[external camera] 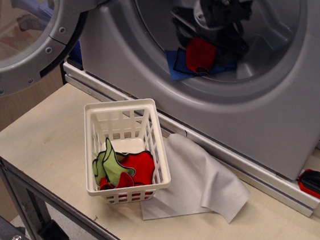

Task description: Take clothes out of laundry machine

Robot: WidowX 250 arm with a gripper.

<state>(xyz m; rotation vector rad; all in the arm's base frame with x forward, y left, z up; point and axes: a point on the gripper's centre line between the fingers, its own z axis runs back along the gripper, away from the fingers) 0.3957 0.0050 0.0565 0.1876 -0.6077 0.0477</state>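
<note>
The laundry machine point(298, 111) stands at the back with its round door point(60, 35) swung open to the left. In the drum opening lie a red cloth point(201, 55) and, under and left of it, a blue cloth point(176, 64), both at the drum's lower lip. My gripper point(211, 38) reaches into the drum from above and sits right over the red cloth. Its dark fingers look spread on either side of the cloth's top edge. The view is blurred there, and I cannot see a firm hold.
A white lattice basket point(121, 105) stands on the wooden table point(44, 136) in front of the machine, holding red and light green cloth pieces point(126, 168). A pale grey sheet point(199, 181) lies to its right. A red-black tool point(319, 185) lies at the far right.
</note>
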